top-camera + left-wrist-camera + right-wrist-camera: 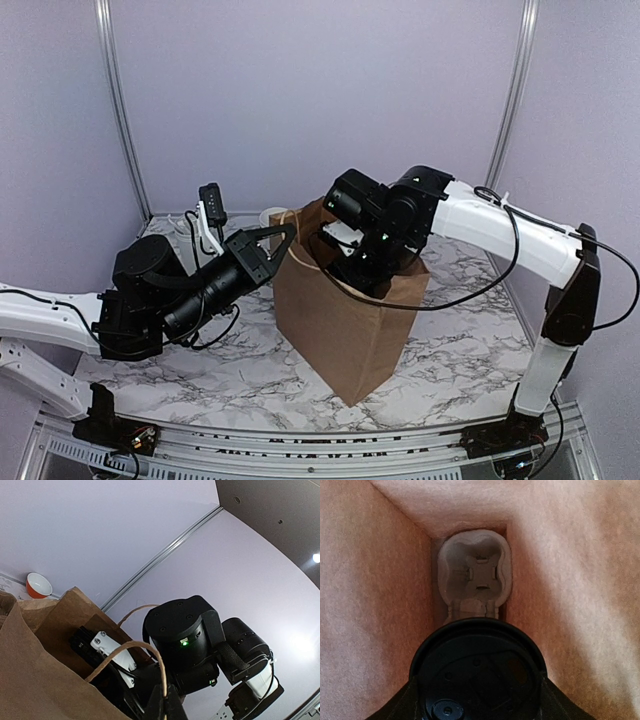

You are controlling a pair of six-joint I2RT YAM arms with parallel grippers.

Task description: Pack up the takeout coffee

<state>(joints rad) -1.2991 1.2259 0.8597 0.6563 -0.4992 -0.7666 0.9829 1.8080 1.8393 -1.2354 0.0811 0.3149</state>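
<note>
A brown paper bag [345,320] stands upright in the middle of the marble table. My left gripper [166,700] is shut on the bag's twisted paper handle [125,647] and holds it up at the bag's left rim. My right gripper [480,705] reaches down into the bag's mouth. It is shut on the takeout coffee [477,665], of which only the black lid shows, with a finger on each side. Below the cup, a pulp cup carrier [475,575] lies on the bag's floor. The cup's white side is hidden.
A small orange-red bowl [38,585] sits by the back wall. A white cup [268,217] peeks out behind the bag's left rim, and my left arm's black and white wrist camera sticks up at the left. The bag's walls [375,605] close in tightly around the cup.
</note>
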